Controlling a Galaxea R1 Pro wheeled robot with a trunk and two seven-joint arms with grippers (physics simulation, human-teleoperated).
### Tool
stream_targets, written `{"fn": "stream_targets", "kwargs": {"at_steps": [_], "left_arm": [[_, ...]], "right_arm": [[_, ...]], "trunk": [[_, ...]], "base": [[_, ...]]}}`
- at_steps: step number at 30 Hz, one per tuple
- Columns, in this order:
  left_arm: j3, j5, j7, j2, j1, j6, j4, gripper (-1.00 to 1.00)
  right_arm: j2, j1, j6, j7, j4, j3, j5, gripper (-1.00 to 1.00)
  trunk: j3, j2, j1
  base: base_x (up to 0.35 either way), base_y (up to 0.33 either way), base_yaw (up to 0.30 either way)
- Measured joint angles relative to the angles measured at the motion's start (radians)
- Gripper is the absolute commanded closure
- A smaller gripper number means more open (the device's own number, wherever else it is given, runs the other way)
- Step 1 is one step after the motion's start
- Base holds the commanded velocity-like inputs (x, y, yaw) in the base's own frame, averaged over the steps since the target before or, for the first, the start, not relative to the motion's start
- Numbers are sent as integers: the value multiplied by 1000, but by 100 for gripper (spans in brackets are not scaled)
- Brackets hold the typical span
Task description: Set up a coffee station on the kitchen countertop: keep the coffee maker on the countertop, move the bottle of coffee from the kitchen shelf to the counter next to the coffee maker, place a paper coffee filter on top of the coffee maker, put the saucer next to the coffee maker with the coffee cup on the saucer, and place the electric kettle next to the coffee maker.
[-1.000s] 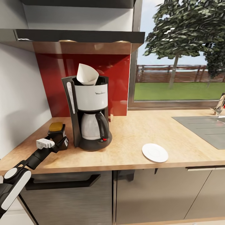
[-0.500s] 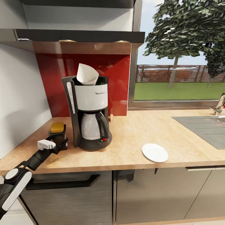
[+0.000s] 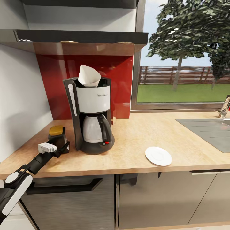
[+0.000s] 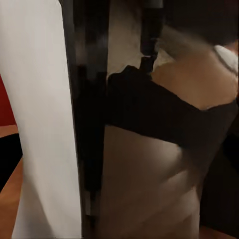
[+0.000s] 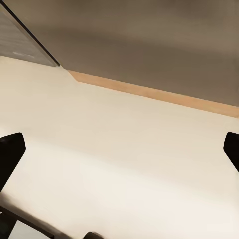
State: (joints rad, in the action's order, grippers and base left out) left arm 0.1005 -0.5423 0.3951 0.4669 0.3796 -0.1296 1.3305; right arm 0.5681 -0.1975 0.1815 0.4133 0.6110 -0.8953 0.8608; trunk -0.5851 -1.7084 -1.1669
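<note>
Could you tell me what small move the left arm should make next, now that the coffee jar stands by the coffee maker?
Probably draw the left gripper straight back from the bottle of coffee. The jar stands upright on the kitchen countertop beside the coffee maker, and the gripper sits low against its front. Whether the jaws have let go is unclear, so open first.

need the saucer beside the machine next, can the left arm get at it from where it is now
Probably not directly. The left claw sits at the coffee bottle, left of the coffee maker, while the saucer lies well off to the maker's right near the counter edge. The maker stands between, so the arm would need to swing around its front.
</note>
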Motion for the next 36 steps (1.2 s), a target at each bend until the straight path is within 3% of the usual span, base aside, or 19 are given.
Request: {"fn": "stream_targets", "kwargs": {"at_steps": [36], "left_arm": [[0,0,0,0,0,0,-1,-100]], "right_arm": [[0,0,0,0,0,0,0,-100]], "trunk": [[0,0,0]], "base": [[-20,0,0]]}}
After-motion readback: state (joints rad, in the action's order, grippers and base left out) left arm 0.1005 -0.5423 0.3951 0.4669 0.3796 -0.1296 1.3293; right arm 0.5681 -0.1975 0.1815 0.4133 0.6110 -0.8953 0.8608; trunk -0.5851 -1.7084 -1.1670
